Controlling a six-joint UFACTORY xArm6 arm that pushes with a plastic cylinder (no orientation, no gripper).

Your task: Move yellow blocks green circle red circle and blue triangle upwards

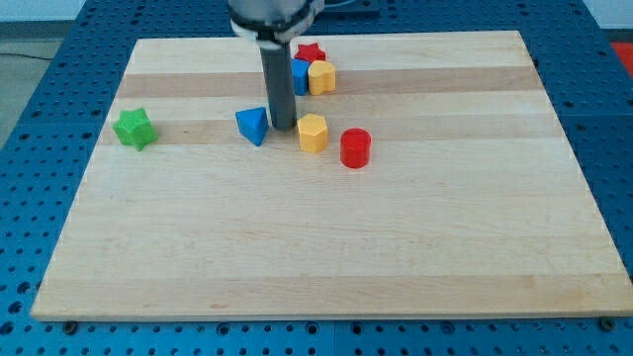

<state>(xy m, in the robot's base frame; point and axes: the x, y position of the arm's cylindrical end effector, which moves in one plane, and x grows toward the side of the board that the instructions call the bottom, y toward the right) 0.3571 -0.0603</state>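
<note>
Camera view: the blue triangle [253,126] is seen just to the view's left of my tip [284,127], and the yellow hexagon [313,133] just to its right, so the rod is planted in the gap between the two, close to both; whether either is touched cannot be told. The red cylinder [355,148] lies near the hexagon, lower and to the view's right. A second yellow block [321,77] sits higher up, pressed against a blue block [300,76] partly hidden by the rod, with a red star [311,52] just above them. No green circle is visible; only a green star [135,129] stands well apart at the view's left. No pincer is fitted, so no open or closed state can be told. The counter [326,247] offers limited room above the upper cluster, which is judged likely to block a straight upward push; much open wood lies below.
</note>
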